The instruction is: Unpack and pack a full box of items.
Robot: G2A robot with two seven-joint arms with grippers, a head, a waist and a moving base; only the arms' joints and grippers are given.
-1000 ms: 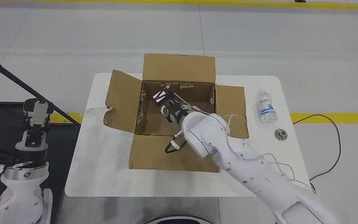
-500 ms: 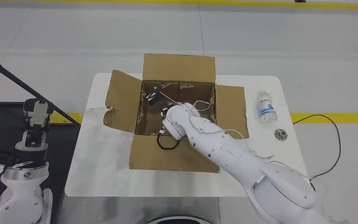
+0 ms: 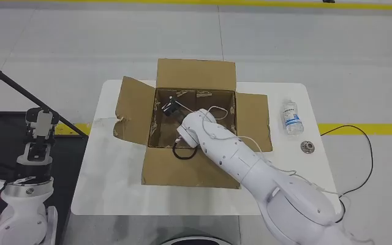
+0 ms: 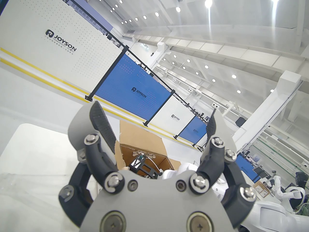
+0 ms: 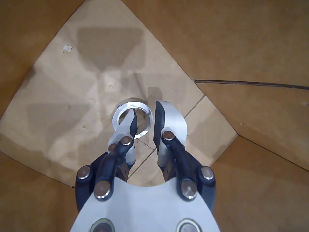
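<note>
Inside brown cardboard box [image 3: 196,73], we see right pincer [image 5: 144,109] narrowly open astride silver metal ring [image 5: 116,119], not yet gripped; clear plastic bottle [image 3: 293,116] already unpacked.

**Robotics test hall, indoor, industrial**

Large open hall. High roof with white beams [image 4: 217,49] and rows of ceiling lights [image 4: 208,3]. Blue and white partition panels [image 4: 135,90] in black frames. Pale grey floor [image 3: 92,43] marked with yellow lines [image 3: 355,128]. White desk [image 3: 110,184]. Farther off, another white robot [image 4: 293,194] and a screen [image 4: 257,170].
</note>
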